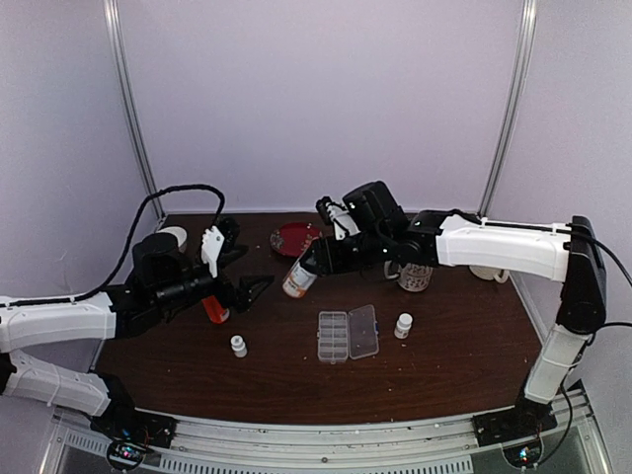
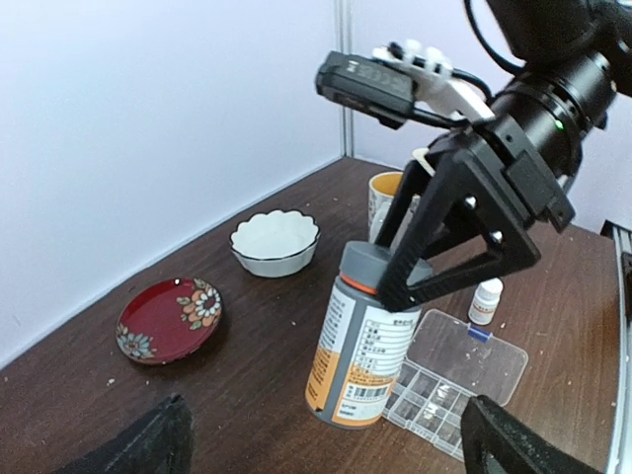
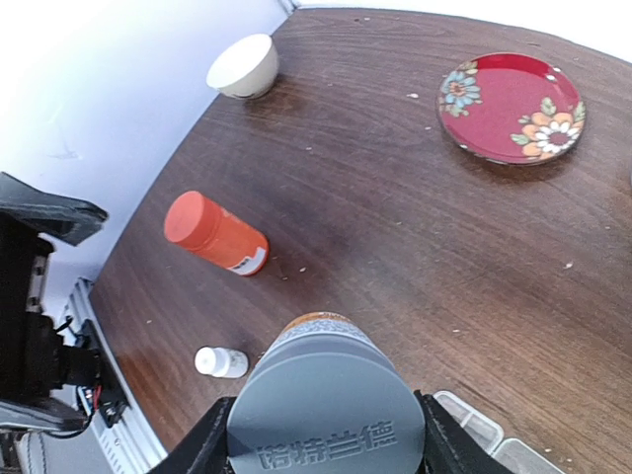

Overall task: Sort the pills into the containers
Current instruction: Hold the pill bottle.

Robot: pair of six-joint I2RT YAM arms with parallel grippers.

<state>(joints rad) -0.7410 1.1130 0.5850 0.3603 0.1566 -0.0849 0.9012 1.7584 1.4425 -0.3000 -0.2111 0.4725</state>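
Grey-capped bottle in right hand, pill box lid open, contents unclear

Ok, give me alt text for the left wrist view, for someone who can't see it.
The right gripper clamps the grey cap of a tilted orange-labelled bottle. On the brown table nearby lie a clear pill box, a red floral plate and a white bowl.

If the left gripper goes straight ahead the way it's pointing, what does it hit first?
Most likely the grey-capped bottle: it stands tilted right ahead of the open left gripper, its cap clamped by the right gripper. The pill box lies behind it, off to one side.
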